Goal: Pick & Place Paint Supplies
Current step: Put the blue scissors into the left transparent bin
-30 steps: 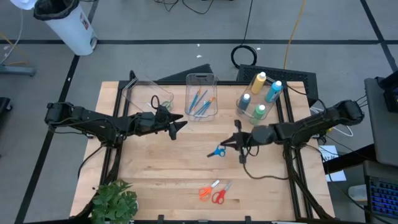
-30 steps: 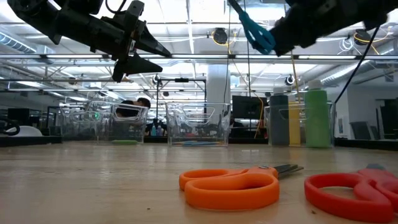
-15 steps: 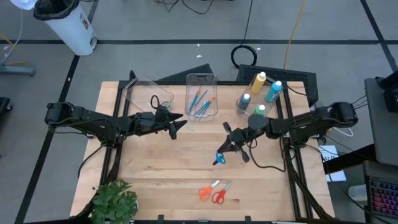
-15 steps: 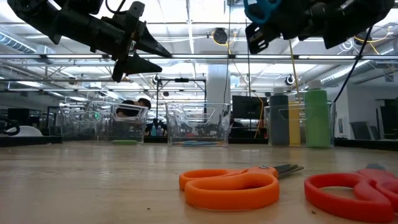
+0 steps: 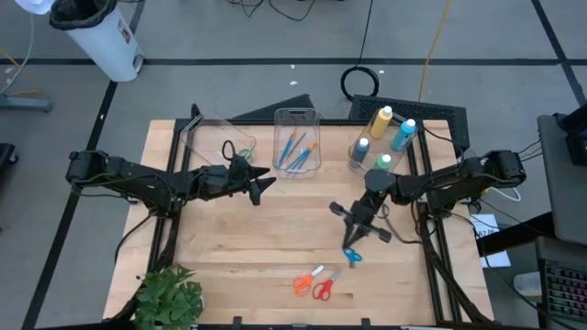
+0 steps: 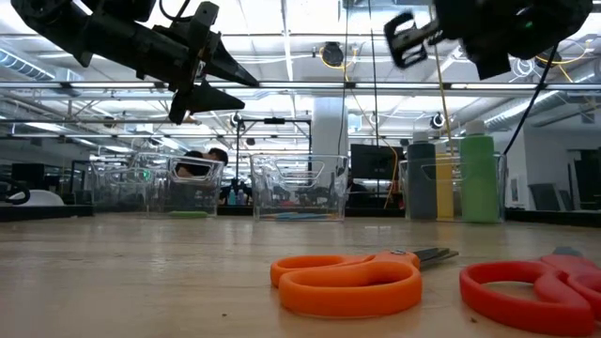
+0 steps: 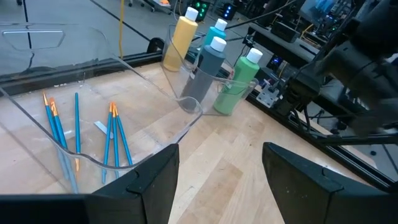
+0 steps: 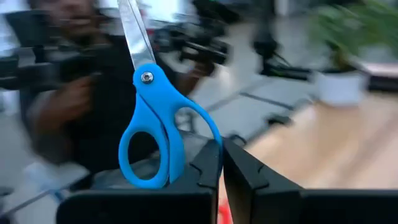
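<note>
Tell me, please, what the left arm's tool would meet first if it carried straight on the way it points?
Judging by its wrist view, the left tool, hovering open, points at the clear plastic bin of white-capped paint bottles; the green bottle looks nearest in line, though depth is uncertain.

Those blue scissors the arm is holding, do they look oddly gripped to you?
A bit. The right gripper pinches the blue scissors by one handle loop only, so they stick out from the shut fingers, blades away.

High view straight down on table (image 5: 238, 247); low view level, tabletop height — both catch orange scissors (image 6: 352, 279)
</note>
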Robot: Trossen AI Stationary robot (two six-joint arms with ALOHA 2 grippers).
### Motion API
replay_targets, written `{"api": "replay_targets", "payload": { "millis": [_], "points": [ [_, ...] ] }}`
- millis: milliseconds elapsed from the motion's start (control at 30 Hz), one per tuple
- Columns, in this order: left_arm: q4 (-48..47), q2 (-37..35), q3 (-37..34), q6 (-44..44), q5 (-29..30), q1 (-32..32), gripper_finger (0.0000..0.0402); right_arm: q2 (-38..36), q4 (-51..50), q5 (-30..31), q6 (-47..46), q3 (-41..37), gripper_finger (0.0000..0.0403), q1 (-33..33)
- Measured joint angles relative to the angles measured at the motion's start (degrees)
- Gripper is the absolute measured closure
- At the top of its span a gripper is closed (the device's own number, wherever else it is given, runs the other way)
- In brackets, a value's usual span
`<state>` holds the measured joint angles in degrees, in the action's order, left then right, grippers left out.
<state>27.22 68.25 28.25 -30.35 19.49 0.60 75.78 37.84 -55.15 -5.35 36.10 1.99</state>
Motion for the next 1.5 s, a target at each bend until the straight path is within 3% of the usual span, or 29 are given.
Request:
{"api": "replay_targets", "payload": {
  "millis": [133,333,500,767,1000,1233,1367,1500],
  "points": [
    [0.09,0.00,0.00,0.98,-0.03,0.00,0.0163,-0.04,4.30,-3.55,0.10,0.00,0.0403,1.50],
    [0.11,0.00,0.00,1.71,-0.09,0.00,0.0163,-0.04,5.02,-3.50,0.15,0.00,0.0403,2.02],
    [0.11,0.00,0.00,1.32,-0.14,0.00,0.0163,-0.04,-4.07,4.39,0.62,0.02,0.0403,1.49],
    [1.01,0.00,0.00,1.32,-0.14,0.00,0.0163,-0.02,-23.08,34.09,6.06,0.00,0.0403,-1.75],
    [1.60,0.00,0.00,1.32,-0.14,0.00,0.0163,-0.72,-24.22,66.25,14.85,0.02,0.0403,-1.85],
    [3.02,0.02,0.00,1.57,-2.12,-0.14,0.0163,-1.26,-21.91,97.88,26.54,0.00,0.0402,3.39],
    [5.23,0.02,0.00,2.67,-3.01,-1.23,0.0163,-1.26,-18.73,109.82,33.49,0.00,0.0401,6.95],
    [8.36,1.54,0.04,3.34,-3.05,-3.26,0.0163,-1.26,-13.41,115.32,39.20,0.00,0.0400,9.66]
  ]
}}
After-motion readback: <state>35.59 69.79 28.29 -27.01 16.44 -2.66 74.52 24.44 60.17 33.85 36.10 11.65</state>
